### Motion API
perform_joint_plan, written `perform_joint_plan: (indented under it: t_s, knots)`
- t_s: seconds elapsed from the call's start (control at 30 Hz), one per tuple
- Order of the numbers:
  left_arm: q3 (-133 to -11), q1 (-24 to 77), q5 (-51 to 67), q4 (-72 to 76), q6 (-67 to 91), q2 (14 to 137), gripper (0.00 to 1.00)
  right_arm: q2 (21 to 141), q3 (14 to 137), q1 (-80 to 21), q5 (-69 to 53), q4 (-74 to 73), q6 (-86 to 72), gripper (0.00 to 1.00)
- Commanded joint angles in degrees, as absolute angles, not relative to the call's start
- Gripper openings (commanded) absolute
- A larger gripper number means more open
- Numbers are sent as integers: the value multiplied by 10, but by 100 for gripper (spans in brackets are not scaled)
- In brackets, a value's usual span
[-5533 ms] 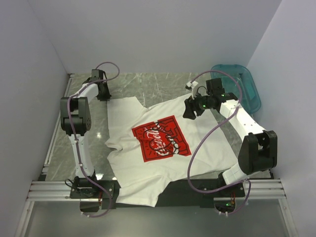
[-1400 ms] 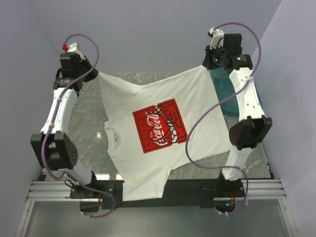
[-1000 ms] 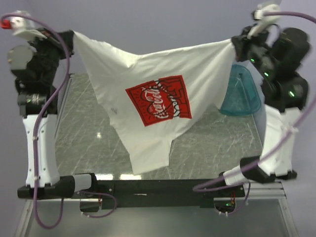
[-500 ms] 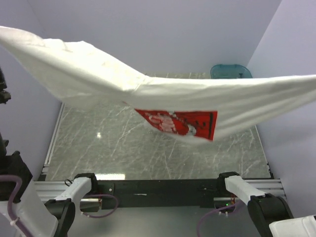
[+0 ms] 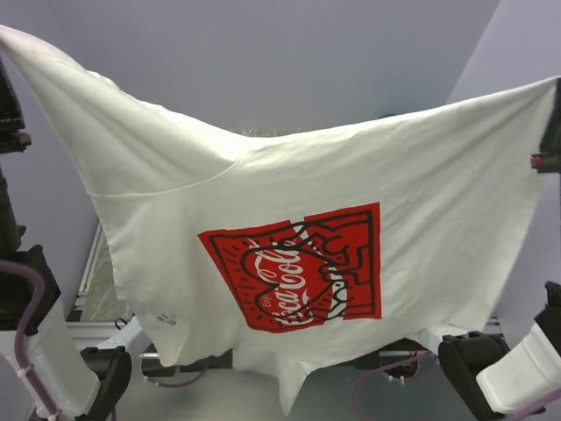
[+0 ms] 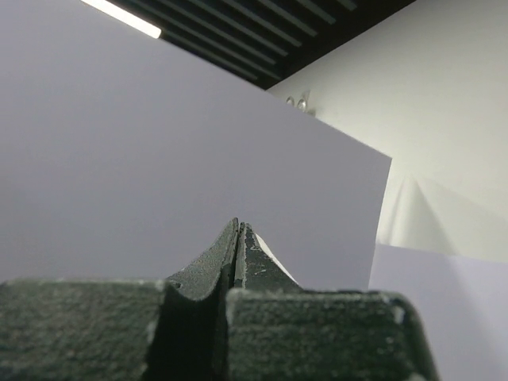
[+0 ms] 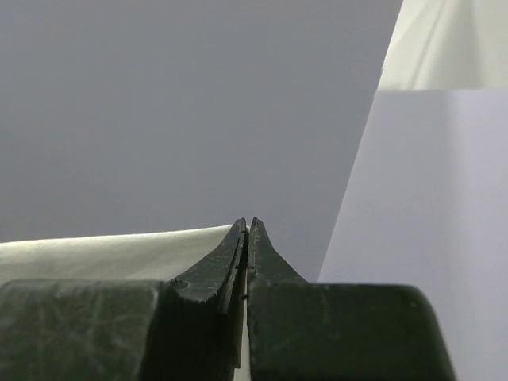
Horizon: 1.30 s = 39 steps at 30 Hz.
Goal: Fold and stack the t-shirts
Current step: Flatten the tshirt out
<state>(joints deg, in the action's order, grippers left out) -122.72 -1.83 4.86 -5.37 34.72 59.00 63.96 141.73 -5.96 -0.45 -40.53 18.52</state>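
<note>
One white t-shirt (image 5: 289,202) with a red Coca-Cola print (image 5: 302,276) hangs stretched in the air close to the top camera, print facing it. Its upper corners run off to the left and right edges of that view. My left gripper (image 6: 239,226) is shut, with a sliver of white t-shirt (image 6: 274,258) showing beside its right finger. In the right wrist view my right gripper (image 7: 248,222) is shut on the cloth, and the t-shirt (image 7: 103,248) stretches away to the left. Dark parts of both arms show at the top view's edges, left (image 5: 9,114) and right (image 5: 552,132).
The hanging shirt hides almost all of the table (image 5: 98,281) and whatever lies on it. The lower links of the left arm (image 5: 44,360) and right arm (image 5: 517,373) stand at the bottom corners. Pale walls close in on both sides.
Both arms lifted the shirt off the table and raised it high. In the last half second it swung down towards the camera, so the print now faces it and the shirt fills the view.
</note>
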Motion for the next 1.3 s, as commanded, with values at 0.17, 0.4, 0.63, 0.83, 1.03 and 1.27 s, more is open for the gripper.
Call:
perform_joint_plan:
  t_s: [0.17, 0.4, 0.63, 0.83, 1.03, 1.27]
  knots:
    - [-1051, -16, 23, -4, 310, 617, 1, 642, 1222, -56, -47, -326, 182, 0]
    - [-884, -22, -26, 76, 286, 652, 0, 646, 1017, -56, -108, -237, 161, 0]
    - [-798, -58, -11, 161, 324, 837, 0, 830, 881, -57, -166, -85, 136, 0]
    - [-882, -67, 5, 170, 373, 1043, 0, 1086, 1067, -61, -164, -98, 91, 0]
    - [-1029, -72, 11, 127, 389, 1185, 0, 1275, 1287, -83, -82, -139, 112, 0]
    - [-1144, -76, 23, 95, 395, 1280, 0, 1331, 1284, -98, -19, -40, 148, 0]
